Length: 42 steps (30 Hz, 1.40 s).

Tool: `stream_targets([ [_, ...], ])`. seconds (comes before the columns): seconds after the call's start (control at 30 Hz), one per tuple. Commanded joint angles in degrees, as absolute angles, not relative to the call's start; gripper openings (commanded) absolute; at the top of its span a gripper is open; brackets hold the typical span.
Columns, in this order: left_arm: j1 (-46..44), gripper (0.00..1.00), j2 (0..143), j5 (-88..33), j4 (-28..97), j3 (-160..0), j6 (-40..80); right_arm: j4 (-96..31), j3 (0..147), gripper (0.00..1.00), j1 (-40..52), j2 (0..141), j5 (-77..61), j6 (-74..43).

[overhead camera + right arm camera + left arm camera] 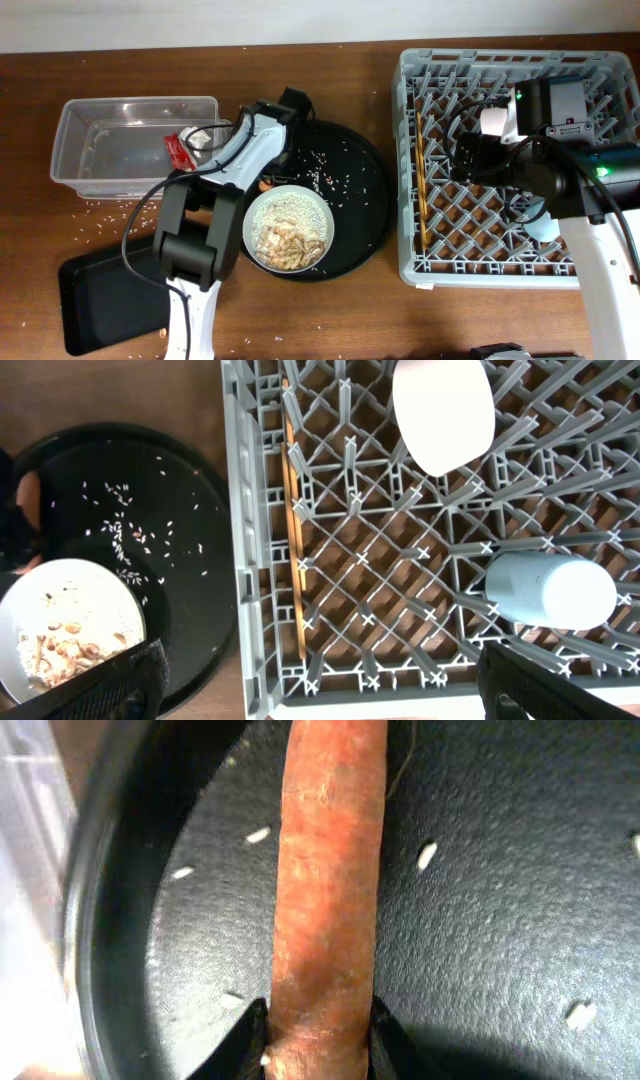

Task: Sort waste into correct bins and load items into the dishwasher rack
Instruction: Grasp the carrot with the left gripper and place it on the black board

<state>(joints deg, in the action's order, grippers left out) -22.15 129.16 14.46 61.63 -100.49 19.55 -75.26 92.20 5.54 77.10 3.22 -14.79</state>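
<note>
Carrot clamped in left claw, lying on tray near its left rim. Likely to slip or swivel on lifting: round, gripped narrowly; might fall onto surface beside tray. Right claw spread apart over rack, right of tray.

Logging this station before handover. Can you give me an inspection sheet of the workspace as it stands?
Surface: wooden table, loose rice grains by the clear tub.
Job's things: red wrapper in tub; shallow black tray beside left arm base; pale bowl of rice and scraps on round tray; chopsticks, white bowl, blue cup in rack.
Clutter: nothing seen.
Grippers: left gripper shut on carrot; right gripper open above rack.
Cables: black cable beside left arm.
Surroundings: pale wall.
</note>
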Motion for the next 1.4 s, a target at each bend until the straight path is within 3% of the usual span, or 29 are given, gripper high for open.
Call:
stream_targets([
  [0.0, -21.3, 0.06, 128.31, 16.34, 70.76, -114.54, 19.7, -75.24, 92.14, 0.98, 5.17, 76.99, 4.12, -14.83],
  [0.13, -19.84, 0.06, 122.21, 16.34, 82.02, -126.02, 21.08, -75.22, 92.14, 0.98, 5.17, 76.99, 4.12, -14.83],
  [0.2, -16.82, 0.02, 117.36, 16.34, 95.11, -126.04, 27.75, -75.22, 92.14, 0.98, 5.17, 76.99, 4.12, -14.83],
  [0.3, -14.83, 0.0, 109.25, 14.41, 96.73, -119.44, 28.99, -75.22, 92.14, 0.98, 5.17, 76.99, 4.14, -14.83],
  [0.4, -12.51, 0.01, 93.71, 18.11, 96.6, -98.59, 36.34, -75.24, 92.14, 0.98, 5.17, 76.99, 4.12, -14.83],
  [0.5, 3.14, 0.02, 75.13, 13.89, 84.88, -67.7, 40.34, -75.22, 92.14, 0.98, 5.17, 76.99, 4.14, -14.83],
  [0.53, 13.67, 0.02, 69.38, 9.23, 78.41, -57.87, 40.32, -75.24, 92.14, 0.98, 5.17, 76.99, 4.12, -14.83],
  [0.6, 25.65, 0.02, 66.96, 4.32, 69.1, -48.45, 40.29, -75.22, 92.14, 0.98, 5.17, 76.99, 4.12, -14.83],
  [0.67, 30.63, 0.13, 68.16, -0.23, 58.59, -41.17, 40.32, -75.24, 92.14, 0.98, 5.17, 76.99, 4.14, -14.83],
  [0.7, 30.83, 0.27, 69.01, -0.21, 55.16, -39.88, 40.29, -75.24, 92.14, 0.98, 5.17, 76.99, 4.12, -14.83],
  [0.73, 30.83, 0.57, 70.46, -0.38, 51.66, -39.59, 40.32, -75.22, 92.14, 0.98, 5.17, 76.99, 4.12, -14.83],
  [0.77, 30.81, 0.67, 71.64, -1.91, 48.95, -39.59, 40.32, -75.22, 92.14, 0.98, 5.17, 76.99, 4.12, -14.83],
  [0.8, 30.81, 0.69, 72.38, -3.7, 47.53, -39.59, 40.29, -75.22, 92.14, 0.98, 5.17, 76.99, 4.14, -14.83],
  [0.83, 30.81, 0.68, 74.24, -2.55, 45.56, -39.55, 40.29, -75.24, 92.14, 0.98, 5.17, 76.99, 4.14, -14.83],
  [0.9, 30.81, 0.39, 78.19, -1.32, 41.21, -39.46, 40.29, -75.24, 92.14, 0.98, 5.17, 76.99, 4.12, -14.83],
  [0.93, 30.81, 0.14, 82.28, -1.32, 37.76, -39.46, 40.29, -75.22, 92.14, 0.98, 5.17, 76.99, 4.12, -14.83],
  [0.97, 30.81, 0.04, 85.32, -1.3, 35.99, -39.46, 40.29, -75.24, 92.14, 0.98, 5.17, 76.99, 4.12, -14.83],
  [1.0, 30.81, 0.0, 88.71, -1.3, 34.13, -39.46, 40.29, -75.22, 92.14, 0.98, 5.17, 76.99, 4.12, -14.83],
  [1.13, 30.76, 0.0, 93.38, -6.35, 20.08, -39.46, 34.3, -75.24, 92.14, 0.98, 5.17, 76.99, 4.12, -14.83],
  [1.27, 30.76, 0.01, 93.36, -11.49, 14.79, -40.1, 33.23, -75.22, 92.14, 0.98, 5.17, 76.99, 4.12, -14.83],
  [1.33, 30.76, 0.1, 93.36, -14.57, 20.08, -44.69, 27.68, -75.22, 92.14, 0.98, 5.17, 76.99, 4.12, -14.83],
  [1.37, 30.76, 0.18, 92.75, -15.68, 29.21, -49.47, 25.56, -75.22, 92.14, 0.98, 5.17, 76.99, 4.12, -14.83],
])
